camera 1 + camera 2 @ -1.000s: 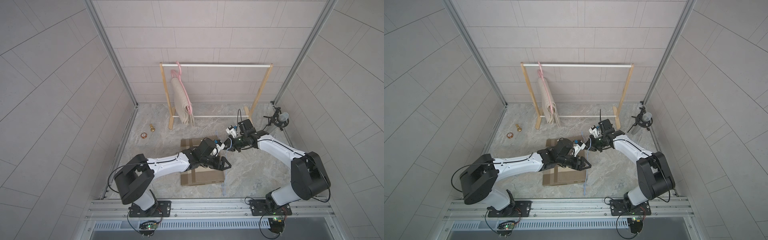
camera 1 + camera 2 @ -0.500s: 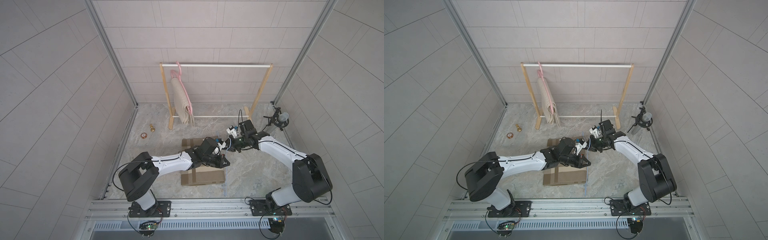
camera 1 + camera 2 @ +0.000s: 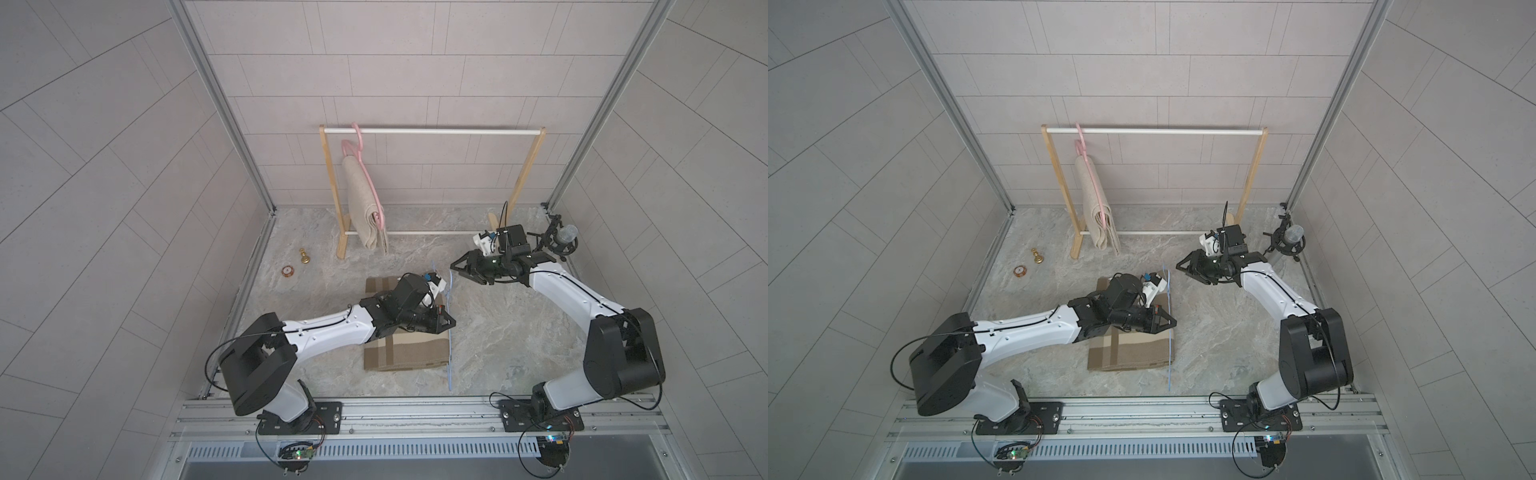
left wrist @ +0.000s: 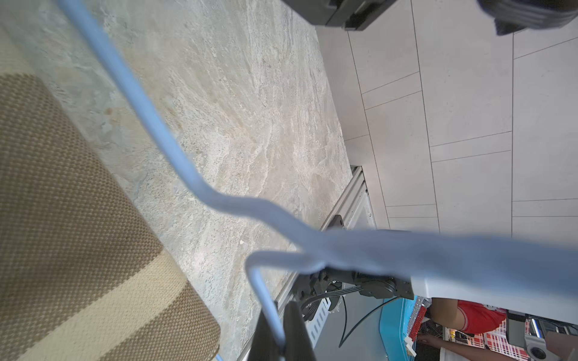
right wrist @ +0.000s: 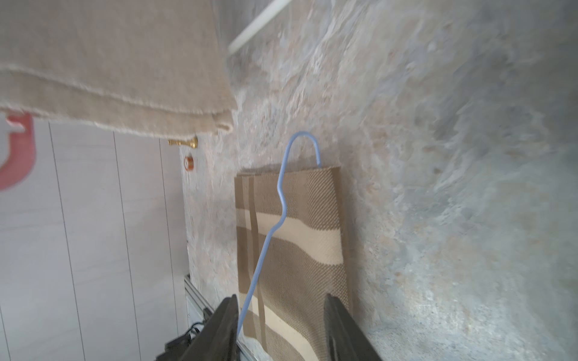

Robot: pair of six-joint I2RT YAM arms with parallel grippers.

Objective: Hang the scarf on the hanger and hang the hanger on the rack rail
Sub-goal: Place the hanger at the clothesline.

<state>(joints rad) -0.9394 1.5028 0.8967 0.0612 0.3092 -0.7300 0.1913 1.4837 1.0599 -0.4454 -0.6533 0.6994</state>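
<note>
With the left gripper [image 4: 280, 325] pinched shut on the blue wire hanger [image 4: 406, 250] and the right gripper [image 5: 281, 300] spread empty beside it, the right should probably take the striped scarf [image 3: 399, 353], lying folded on the table [image 3: 519, 332] beneath the left gripper, by one edge and feed it over the steadied wire.

The left arm [image 3: 332, 330] hides the middle of the striped scarf [image 3: 399, 353] in both top views, where the blue hanger [image 3: 450, 370] reads only as a thin line. In the left wrist view the hanger is blurred and the jaws of the left gripper [image 4: 276, 312] are cropped. A gold piece [image 3: 304, 256] and a round item [image 3: 287, 271] are too small to identify.
</note>
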